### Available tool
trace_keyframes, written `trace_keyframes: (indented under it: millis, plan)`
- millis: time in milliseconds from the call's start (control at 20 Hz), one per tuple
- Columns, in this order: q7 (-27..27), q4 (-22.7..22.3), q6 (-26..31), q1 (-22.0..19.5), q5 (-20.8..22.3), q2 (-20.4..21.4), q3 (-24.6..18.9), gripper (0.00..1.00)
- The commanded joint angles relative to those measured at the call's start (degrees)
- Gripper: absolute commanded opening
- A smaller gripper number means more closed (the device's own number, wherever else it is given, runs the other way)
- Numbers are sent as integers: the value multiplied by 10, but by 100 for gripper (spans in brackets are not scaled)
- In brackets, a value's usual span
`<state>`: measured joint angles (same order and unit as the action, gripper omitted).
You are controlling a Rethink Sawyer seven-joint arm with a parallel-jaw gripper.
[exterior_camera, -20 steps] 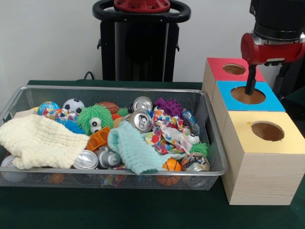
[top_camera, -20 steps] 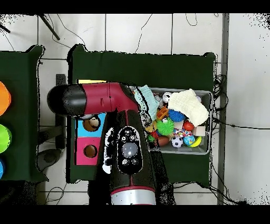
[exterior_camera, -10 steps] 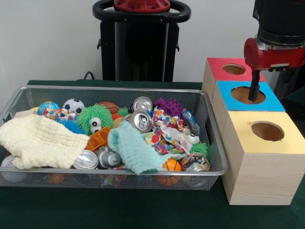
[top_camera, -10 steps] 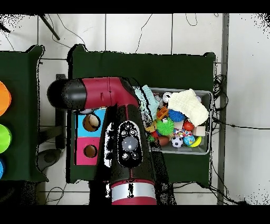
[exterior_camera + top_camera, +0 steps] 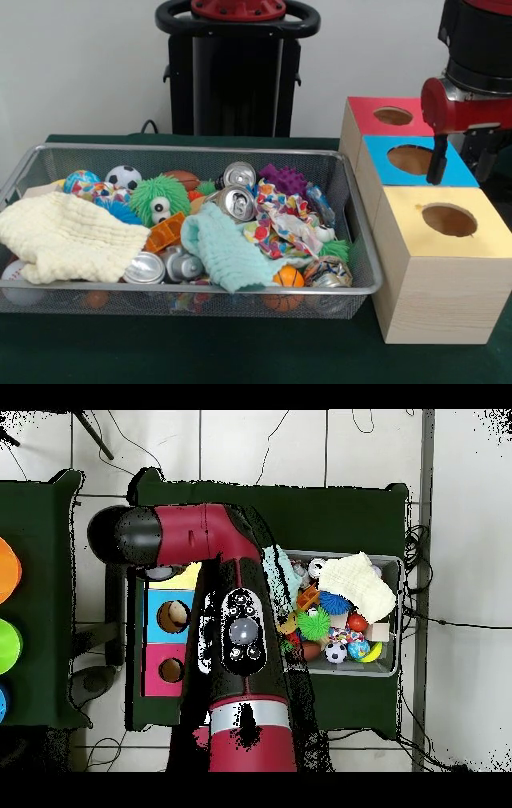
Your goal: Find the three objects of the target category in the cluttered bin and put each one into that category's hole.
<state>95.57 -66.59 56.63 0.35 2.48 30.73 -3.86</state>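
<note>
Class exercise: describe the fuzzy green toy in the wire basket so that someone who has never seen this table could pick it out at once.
Start at the silver wire-mesh bin on the green table. Look in its back left part, just behind the big cream cloth and right of the little soccer ball. The fuzzy green toy is a round, bright green ball of soft spikes, and it has two googly eyes.
</note>
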Motion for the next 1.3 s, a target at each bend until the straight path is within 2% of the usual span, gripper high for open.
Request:
trace_keyframes:
  millis: [50, 250, 350, 800, 1300]
  plan:
    - [-66, 101, 65, -1, 42, -53, -59, 100]
    - [-73, 125, 63, -3, 40, -75, -63, 100]
    - [-74, 122, 59, -5, 37, -75, -64, 100]
    - [-62, -16, -2, -21, 24, -2, -53, 100]
    - [-44, -116, -60, -33, 20, 43, -55, 100]
